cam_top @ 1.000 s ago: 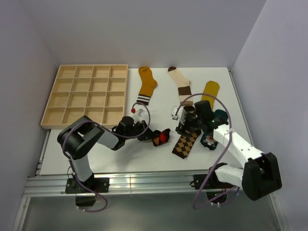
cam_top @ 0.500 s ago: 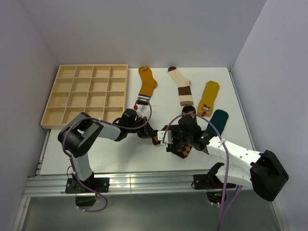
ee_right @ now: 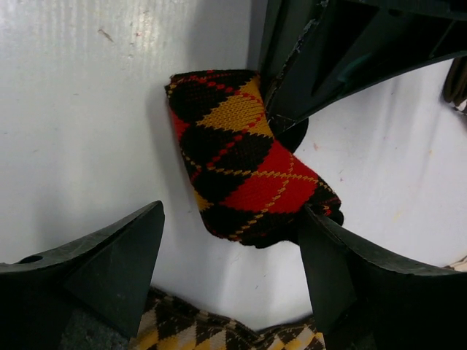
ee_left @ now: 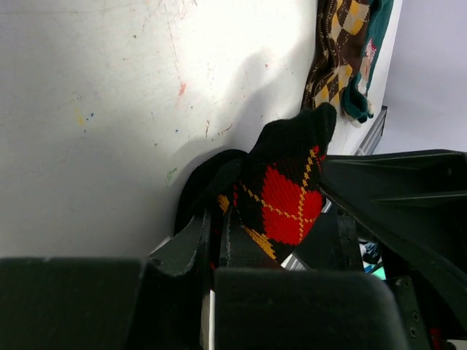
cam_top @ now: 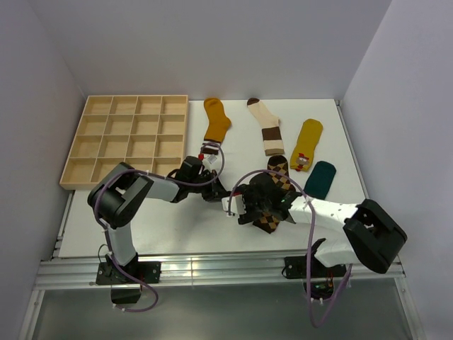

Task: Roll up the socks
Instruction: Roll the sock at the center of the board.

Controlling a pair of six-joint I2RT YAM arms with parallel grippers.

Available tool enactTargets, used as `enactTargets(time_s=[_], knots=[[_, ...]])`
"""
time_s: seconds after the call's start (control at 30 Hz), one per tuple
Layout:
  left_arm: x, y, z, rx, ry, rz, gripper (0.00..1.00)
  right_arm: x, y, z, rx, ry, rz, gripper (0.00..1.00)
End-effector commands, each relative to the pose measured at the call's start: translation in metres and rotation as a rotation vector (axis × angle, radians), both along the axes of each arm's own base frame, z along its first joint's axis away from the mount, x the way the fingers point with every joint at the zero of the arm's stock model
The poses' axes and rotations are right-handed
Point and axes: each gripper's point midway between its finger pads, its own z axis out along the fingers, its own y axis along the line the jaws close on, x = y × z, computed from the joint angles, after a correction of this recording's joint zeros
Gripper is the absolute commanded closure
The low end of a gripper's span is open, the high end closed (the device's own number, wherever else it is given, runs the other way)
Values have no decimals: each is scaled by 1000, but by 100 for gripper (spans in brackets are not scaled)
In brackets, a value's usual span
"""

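A folded black, red and orange argyle sock (ee_right: 241,168) lies on the white table. My left gripper (ee_left: 217,237) is shut on its far end (ee_left: 284,197). My right gripper (ee_right: 232,219) is open around its near end, and the right finger (ee_right: 350,270) touches the sock. In the top view the two grippers meet at mid-table, left (cam_top: 212,193) and right (cam_top: 239,205). A brown and orange argyle sock (cam_top: 277,185) lies flat, partly under my right arm. The mustard sock (cam_top: 216,122), cream banded sock (cam_top: 266,127), yellow sock (cam_top: 308,145) and teal sock (cam_top: 322,178) lie flat behind.
A wooden tray (cam_top: 127,138) with many compartments sits at the back left. The table's near edge (cam_top: 198,249) runs just in front of the grippers. The brown argyle sock (ee_right: 219,335) lies under my right gripper's body, to the right of its fingers.
My right arm swung left, still partly over the brown argyle sock, and now straddles the folded sock with open jaws. My left gripper shifted slightly with the sock.
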Motion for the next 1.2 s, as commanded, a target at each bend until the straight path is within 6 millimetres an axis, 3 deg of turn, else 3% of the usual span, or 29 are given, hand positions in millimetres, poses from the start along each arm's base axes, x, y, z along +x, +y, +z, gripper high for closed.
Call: enactTargets(time_s=[0.0, 0.23, 0.3, 0.73, 0.93, 1.17], knots=[[-27, 38, -65, 241, 113, -15, 100, 19, 18, 16, 33, -102, 21, 20], [-27, 36, -68, 255, 132, -50, 100, 37, 21, 12, 32, -160, -24, 22], [-25, 38, -68, 265, 137, -50, 100, 41, 24, 22, 75, -196, -38, 23], [-30, 43, -66, 277, 147, -85, 100, 20, 14, 44, 134, -280, 44, 19], [-31, 45, -69, 282, 152, -93, 100, 13, 9, 36, 77, -263, 89, 18], [-33, 46, -74, 287, 166, -103, 100, 3, 16, 30, 37, -248, 148, 17]])
